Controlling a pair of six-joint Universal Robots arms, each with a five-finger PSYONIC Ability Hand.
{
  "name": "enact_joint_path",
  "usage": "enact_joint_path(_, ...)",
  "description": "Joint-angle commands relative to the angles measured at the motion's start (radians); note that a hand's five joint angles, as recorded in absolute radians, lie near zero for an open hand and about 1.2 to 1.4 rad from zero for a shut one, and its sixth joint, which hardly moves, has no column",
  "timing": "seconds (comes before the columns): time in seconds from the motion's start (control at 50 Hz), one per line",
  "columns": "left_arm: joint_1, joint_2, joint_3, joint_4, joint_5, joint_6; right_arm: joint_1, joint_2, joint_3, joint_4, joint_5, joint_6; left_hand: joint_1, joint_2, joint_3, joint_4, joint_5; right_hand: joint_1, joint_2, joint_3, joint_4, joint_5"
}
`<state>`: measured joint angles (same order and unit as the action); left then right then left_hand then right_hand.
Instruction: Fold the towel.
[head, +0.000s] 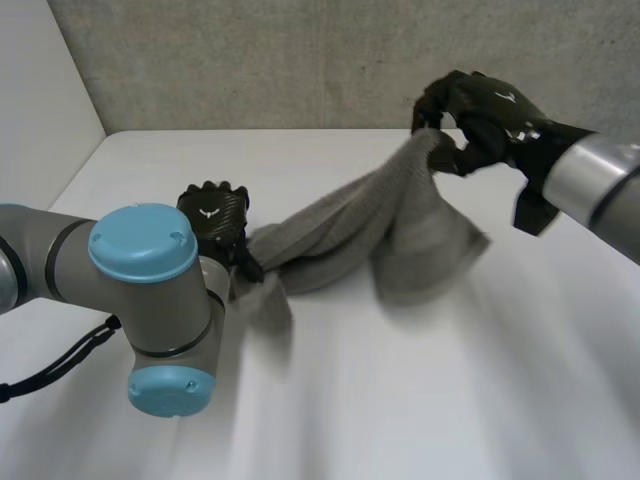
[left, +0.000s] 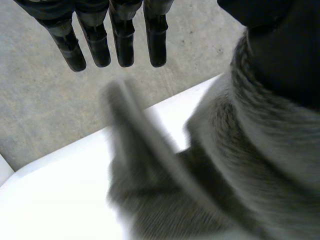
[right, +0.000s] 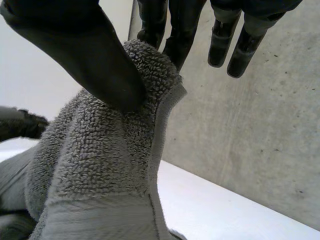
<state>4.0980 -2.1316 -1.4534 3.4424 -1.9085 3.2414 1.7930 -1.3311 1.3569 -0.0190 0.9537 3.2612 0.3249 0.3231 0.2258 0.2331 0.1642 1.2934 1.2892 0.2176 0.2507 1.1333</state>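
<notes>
While the right hand (head: 482, 112) pinches one towel (head: 395, 225) corner between thumb and fingers, high near the concrete wall (head: 300, 60), the left hand (head: 213, 218) hooks the other end with its thumb, fingers straight and clear. Bunched lengthwise, the towel slopes up from left to right, folds sagging toward the white table (head: 450, 390).

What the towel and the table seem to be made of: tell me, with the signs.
Towel: grey terry cloth, probably cotton. The right wrist view shows a looped pile and a flat stitched hem, and the towel sags limply.
Table: a hard, smooth white top with a soft sheen, perhaps laminate or plastic. The look leaves that open.
</notes>
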Motion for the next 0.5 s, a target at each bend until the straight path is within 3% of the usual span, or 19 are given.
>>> enact_joint_path(0.02,-0.018,0.010,-0.025,-0.014,0.055,0.001,-0.035,-0.100,0.207,0.043,-0.050,-0.255,0.021,0.023,-0.051,-0.059,0.007,0.103,0.107,-0.043,-0.076,0.088)
enact_joint_path(0.08,-0.022,0.018,-0.025,-0.026,0.068,0.003,-0.030,-0.102,0.278,0.065,-0.049,-0.441,0.021,0.023,-0.051,-0.059,0.007,0.103,0.107,-0.043,-0.076,0.088)
enact_joint_path(0.1,-0.027,0.028,-0.028,-0.041,0.075,0.004,-0.030,-0.102,0.278,0.065,-0.049,-0.442,0.021,0.023,-0.051,-0.059,0.007,0.103,0.107,-0.043,-0.076,0.088)
enact_joint_path(0.14,-0.025,0.041,-0.028,-0.063,0.077,0.008,-0.027,-0.094,0.339,0.085,-0.035,-0.657,0.021,0.023,-0.051,-0.059,0.007,-0.021,-0.017,-0.043,-0.076,-0.036)
enact_joint_path(0.16,-0.024,0.047,-0.028,-0.083,0.078,0.011,-0.027,-0.094,0.340,0.085,-0.035,-0.658,0.021,0.023,-0.051,-0.059,0.007,-0.022,-0.018,-0.043,-0.076,-0.037)
enact_joint_path(0.18,-0.024,0.050,-0.030,-0.106,0.085,0.014,-0.027,-0.088,0.364,0.099,-0.015,-0.760,0.021,0.023,-0.051,-0.059,0.007,-0.208,-0.204,-0.043,-0.076,-0.223)
enact_joint_path(0.2,-0.024,0.050,-0.030,-0.106,0.085,0.014,-0.027,-0.083,0.393,0.119,0.015,-0.855,0.021,0.023,-0.051,-0.059,0.007,-0.582,-0.578,-0.043,-0.076,-0.597)
enact_joint_path(0.22,-0.024,0.053,-0.033,-0.132,0.098,0.021,-0.027,-0.083,0.393,0.119,0.016,-0.856,0.021,0.023,-0.051,-0.059,0.007,-0.586,-0.582,-0.043,-0.076,-0.600)
enact_joint_path(0.26,-0.022,0.056,-0.036,-0.161,0.118,0.032,-0.027,-0.080,0.430,0.154,0.075,-0.952,0.024,0.025,-0.051,-0.059,0.010,-1.119,-1.115,-0.043,-0.076,-1.133)
enact_joint_path(0.32,-0.018,0.064,-0.067,-0.212,0.171,0.046,-0.027,-0.079,0.435,0.169,0.106,-0.949,0.150,0.152,-0.051,-0.059,0.136,-1.119,-1.115,-0.043,-0.076,-1.133)
enact_joint_path(0.36,-0.016,0.073,-0.102,-0.230,0.222,0.049,-0.027,-0.079,0.436,0.185,0.134,-0.916,0.384,0.385,-0.051,-0.059,0.370,-1.119,-1.115,-0.043,-0.076,-1.133)
enact_joint_path(0.4,-0.016,0.075,-0.114,-0.230,0.239,0.049,-0.033,-0.080,0.436,0.185,0.135,-0.878,0.420,0.421,-0.051,-0.059,0.406,-1.119,-1.115,-0.043,-0.076,-1.133)
enact_joint_path(0.48,-0.016,0.081,-0.145,-0.232,0.247,0.049,-0.043,-0.112,0.432,0.185,0.137,-0.696,0.353,0.354,-0.051,-0.059,0.339,-1.119,-1.115,-0.043,-0.076,-1.133)
enact_joint_path(0.5,-0.016,0.087,-0.159,-0.232,0.247,0.049,-0.043,-0.112,0.432,0.185,0.137,-0.695,0.196,0.197,-0.051,-0.059,0.182,-1.119,-1.115,-0.043,-0.076,-1.133)
